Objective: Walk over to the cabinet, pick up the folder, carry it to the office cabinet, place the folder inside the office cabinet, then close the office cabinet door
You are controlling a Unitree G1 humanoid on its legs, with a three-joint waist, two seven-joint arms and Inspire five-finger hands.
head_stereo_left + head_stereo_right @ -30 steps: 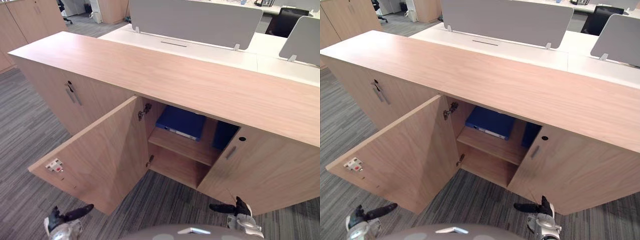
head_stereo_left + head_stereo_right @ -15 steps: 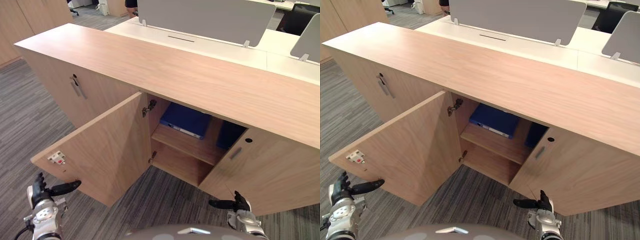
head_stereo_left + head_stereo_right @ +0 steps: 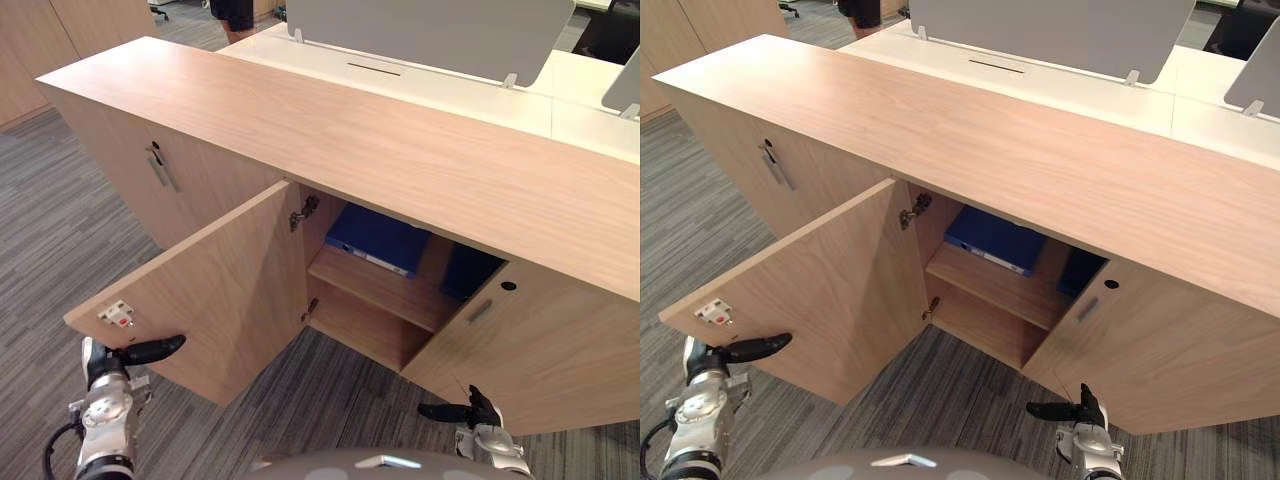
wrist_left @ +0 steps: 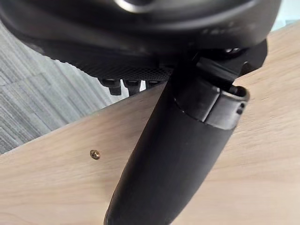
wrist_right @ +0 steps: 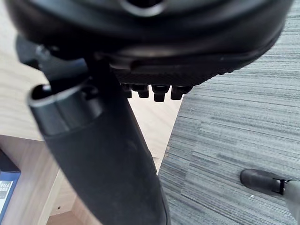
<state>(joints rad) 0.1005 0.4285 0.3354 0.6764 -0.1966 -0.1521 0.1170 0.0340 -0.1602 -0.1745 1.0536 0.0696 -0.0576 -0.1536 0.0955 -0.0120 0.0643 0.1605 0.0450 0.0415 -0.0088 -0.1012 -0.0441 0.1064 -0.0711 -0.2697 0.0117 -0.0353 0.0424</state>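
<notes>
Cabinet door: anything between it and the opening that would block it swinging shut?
Nothing visible does. The blue folder lies well back on the shelf, and the left hand is beside the door at its outer edge.

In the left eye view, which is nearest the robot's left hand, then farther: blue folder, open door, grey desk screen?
1. Open door, right beside the left hand.
2. Blue folder, lying on a shelf inside the cabinet.
3. Grey desk screen, far back behind it.

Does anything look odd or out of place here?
Only the doors: the left door stands wide open, the right door shut. The blue folder lies flat on the shelf inside. Nothing spilled or damaged.
</notes>
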